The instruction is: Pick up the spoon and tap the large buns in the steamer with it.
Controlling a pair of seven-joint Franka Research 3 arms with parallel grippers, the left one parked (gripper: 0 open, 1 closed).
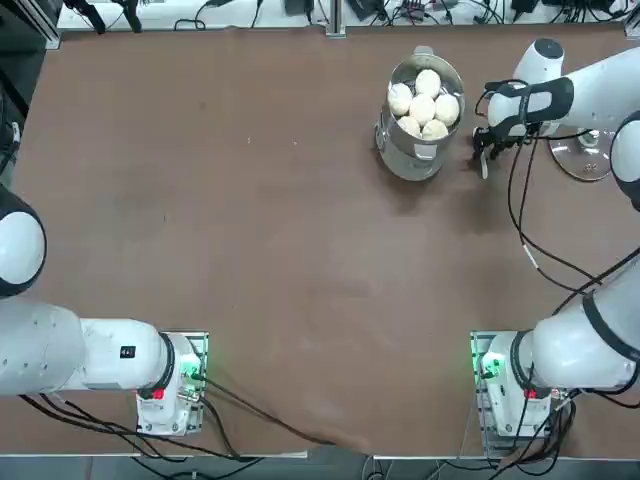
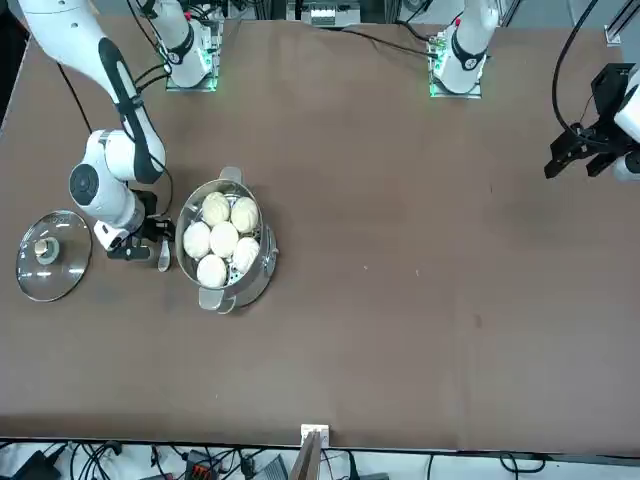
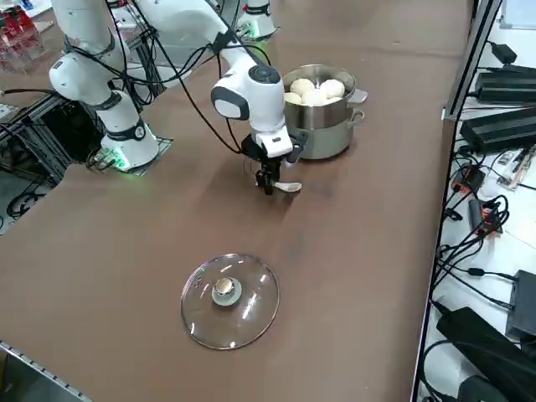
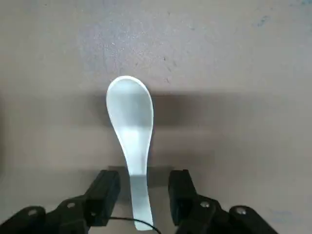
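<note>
Spoon [image 4: 130,141] lies flat on the table [image 1: 250,220], its handle between the fingers of the right claw [image 4: 141,192], which stand apart with a gap on each side. For a sound pick, I'd pinch squarely on the handle and lift level. Just beside sits the steamer [image 1: 418,155] with its buns [image 1: 424,106]; the glass lid [image 3: 229,300] lies apart.

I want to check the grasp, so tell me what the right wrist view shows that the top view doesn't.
Only the right wrist view shows the whole spoon lying on the table, its handle in the gap between the right gripper fingers, which are apart with space each side. Only the top view shows the steamer with six large buns and the glass lid partly hidden by the arm. Both show the gripper low over the brown table.
</note>
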